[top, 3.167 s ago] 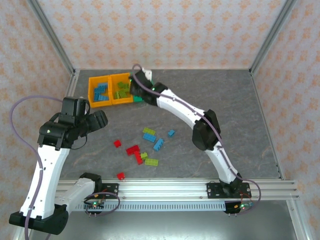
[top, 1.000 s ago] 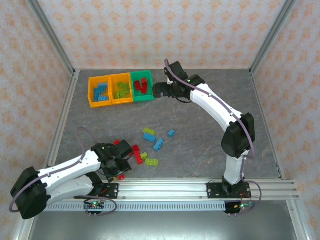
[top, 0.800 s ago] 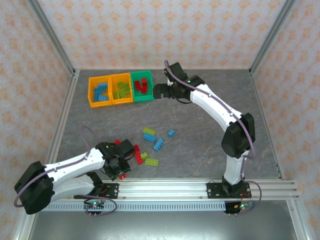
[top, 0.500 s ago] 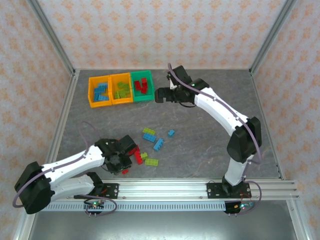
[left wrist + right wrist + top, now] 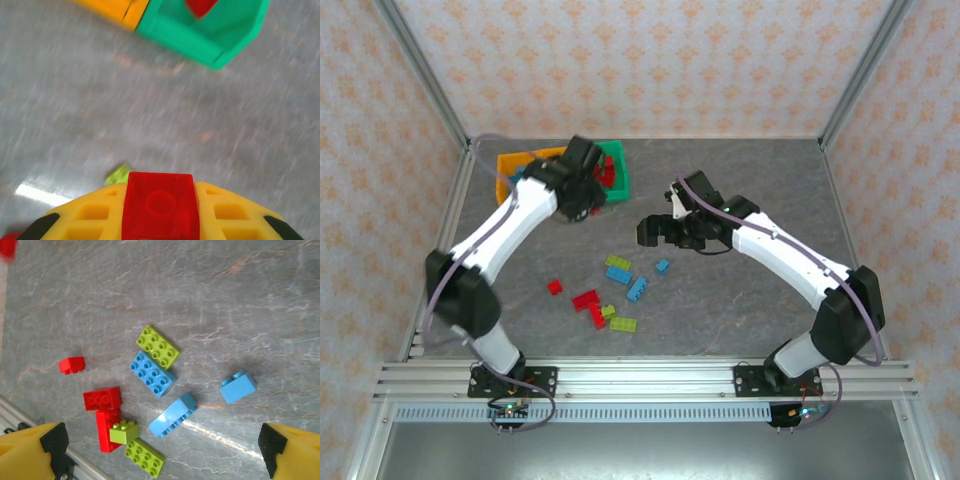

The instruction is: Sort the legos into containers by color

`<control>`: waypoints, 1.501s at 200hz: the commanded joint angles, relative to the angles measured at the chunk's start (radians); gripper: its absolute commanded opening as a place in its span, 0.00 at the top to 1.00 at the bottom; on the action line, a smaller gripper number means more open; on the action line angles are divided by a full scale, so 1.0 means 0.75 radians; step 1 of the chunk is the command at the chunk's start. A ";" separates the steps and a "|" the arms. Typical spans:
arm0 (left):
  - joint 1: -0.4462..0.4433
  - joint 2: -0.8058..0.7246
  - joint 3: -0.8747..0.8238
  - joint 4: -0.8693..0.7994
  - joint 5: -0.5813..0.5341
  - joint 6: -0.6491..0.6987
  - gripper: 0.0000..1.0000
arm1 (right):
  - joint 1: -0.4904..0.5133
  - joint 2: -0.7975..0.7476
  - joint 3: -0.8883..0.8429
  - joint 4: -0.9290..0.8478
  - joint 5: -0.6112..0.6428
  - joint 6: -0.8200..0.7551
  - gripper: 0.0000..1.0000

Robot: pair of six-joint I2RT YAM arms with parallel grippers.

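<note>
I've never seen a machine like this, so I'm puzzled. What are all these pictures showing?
These are two robot arms bolted to a grey table. One picture looks down from above. The other two come from little cameras on the wrists, so the yellow shapes at the bottom are fingers. The left gripper pinches a red brick near the green bin. The right gripper is open above loose bricks, such as a blue brick and a lime brick. Orange bins sit beside the green one.
</note>
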State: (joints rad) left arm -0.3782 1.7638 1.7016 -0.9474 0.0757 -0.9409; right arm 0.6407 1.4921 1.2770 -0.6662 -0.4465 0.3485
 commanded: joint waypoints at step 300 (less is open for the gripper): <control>-0.017 -1.012 -0.849 -0.197 -0.241 0.294 0.49 | 0.136 0.073 -0.181 0.040 0.201 -0.033 0.03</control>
State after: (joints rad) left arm -0.3977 1.0336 1.1034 -1.0779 -0.1070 -0.6289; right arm 0.7391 1.5455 1.1126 -0.6647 -0.2935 0.3180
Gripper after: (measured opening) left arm 0.505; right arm 0.967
